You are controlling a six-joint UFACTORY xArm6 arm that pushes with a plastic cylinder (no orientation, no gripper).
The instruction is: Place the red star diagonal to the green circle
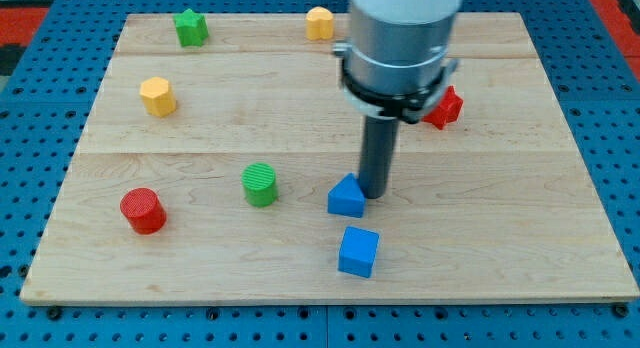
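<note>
The arm has no fingers to spread or pinch, just a dark rod; my tip [377,195] sits on the wooden board [520,238], touching or just beside the right edge of the blue triangular block [346,197]. That contact looks incidental: the blue piece isn't in the task, so the rod is probably passing through, not pushing it on purpose. The target, the red star [443,107], lies toward the view's upper right, partly hidden behind the arm's grey collar, well apart from the tip. The green circle [259,183] stands left of centre, near the blue triangular block, with bare board around it except on that side. Judgement: the star has yet to be moved; the tip needs to get to its far side, up and right, to shove it down-left toward a corner spot off the green circle. Risk: the blue triangular block and the blue cube [358,251] sit near the lower-right diagonal spot and may get swept along. Others are clear of the route: red cylinder [143,210], yellow hexagon [157,95], green star [190,27], and a yellow block [319,23] at the top edge.
</note>
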